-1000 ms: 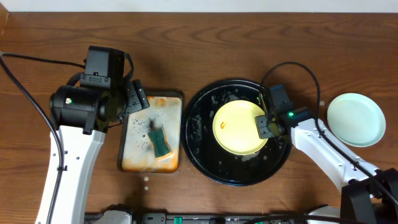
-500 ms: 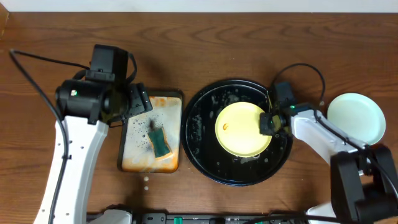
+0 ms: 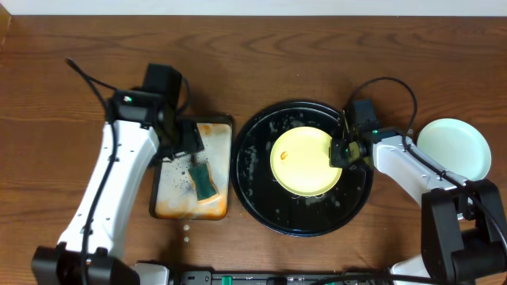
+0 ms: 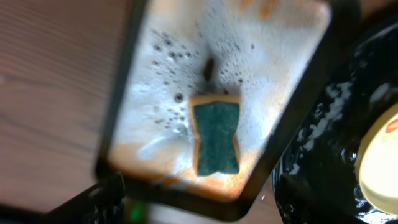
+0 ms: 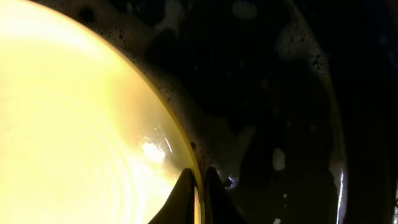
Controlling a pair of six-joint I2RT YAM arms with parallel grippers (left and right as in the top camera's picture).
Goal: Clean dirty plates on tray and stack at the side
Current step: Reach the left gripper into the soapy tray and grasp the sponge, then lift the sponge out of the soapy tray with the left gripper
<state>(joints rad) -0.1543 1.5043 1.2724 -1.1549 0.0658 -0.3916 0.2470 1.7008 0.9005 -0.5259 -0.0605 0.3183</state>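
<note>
A pale yellow plate [image 3: 303, 161] with a small orange smear lies in the round black tray [image 3: 252, 176]. My right gripper [image 3: 339, 153] is shut on its right rim; the right wrist view shows the thin rim [image 5: 196, 180] pinched between both fingers, with the plate [image 5: 81, 130] filling the left. A mint-blue plate [image 3: 453, 152] rests on the table at the far right. My left gripper [image 3: 190, 141] hovers open over the top of the small orange-stained tray [image 3: 170, 198], above the green sponge [image 3: 203, 180]. The sponge [image 4: 215, 137] lies flat in foam, untouched.
Suds and water cover the black tray's floor [image 5: 273, 93] around the plate. The black tray's edge [image 4: 336, 155] lies just right of the small tray. Black cables loop over the table behind both arms.
My right gripper has closed onto the yellow plate's right rim. The left arm has come down, so its gripper now hangs over the small tray near the sponge.
</note>
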